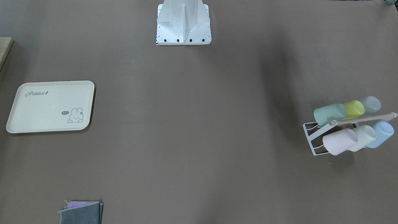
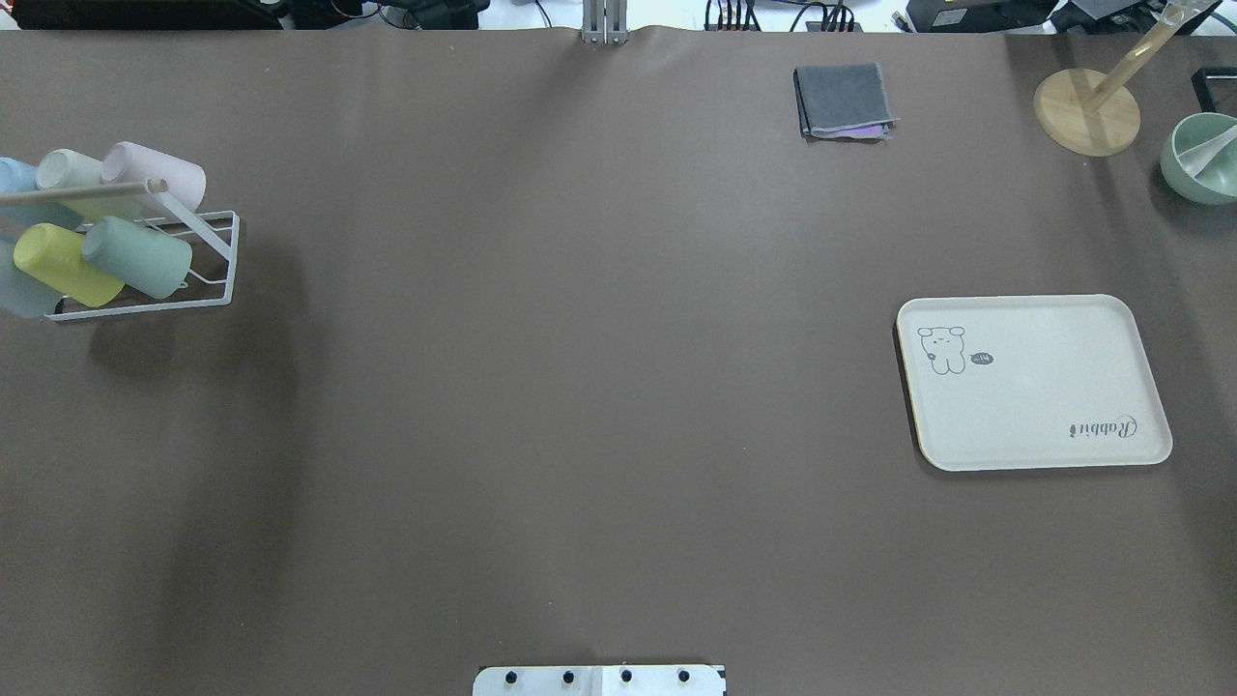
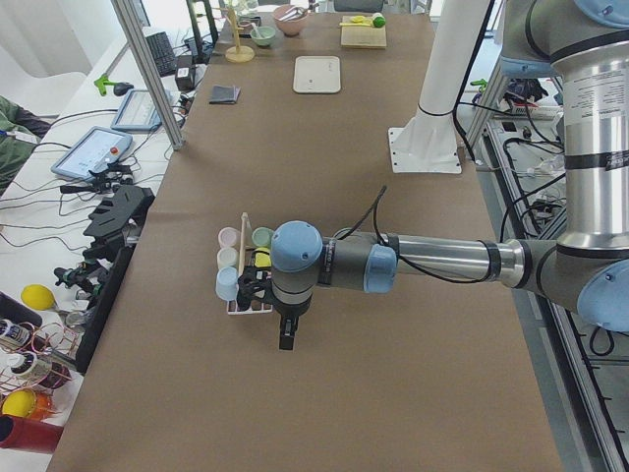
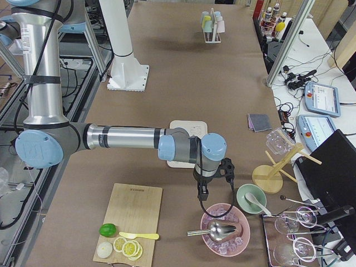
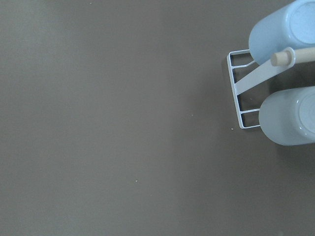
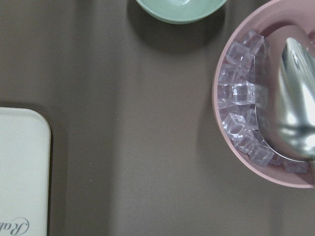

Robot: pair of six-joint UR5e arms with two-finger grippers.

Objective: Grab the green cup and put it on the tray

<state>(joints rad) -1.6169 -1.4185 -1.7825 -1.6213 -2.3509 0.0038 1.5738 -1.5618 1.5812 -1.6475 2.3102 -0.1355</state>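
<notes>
While both arms hang wide at the table's ends, we start nearest the robot, where a white bolted base plate [image 2: 599, 680] sits at the near edge of the brown table [image 2: 580, 387]. Further out on the right lies the flat cream rectangular tray [image 2: 1034, 387] with its bunny drawing. Just past the tray's right end, the right gripper [image 4: 203, 193] points straight down. It hangs between the tray and a pink bowl [image 6: 283, 176] of ice cubes holding a metal scoop [image 6: 295, 113]. How wide its fingers stand, I cannot tell, but they hold nothing.

Over on the left and a little farther out, a white wire rack [image 2: 198, 225] carries tilted plastic cups. The small mint-green plastic cup [image 2: 135, 256] is on the near row, at the end toward the table's middle, right beside a yellow cup [image 2: 63, 266]. The left gripper [image 3: 286, 339] hangs pointing down beside the rack's left end, apart from the cups. Spread or closed, I cannot tell.

Farthest out lie a folded grey cloth [image 2: 843, 100], a round wooden stand [image 2: 1087, 111] and a pale green bowl [image 2: 1203, 159].
</notes>
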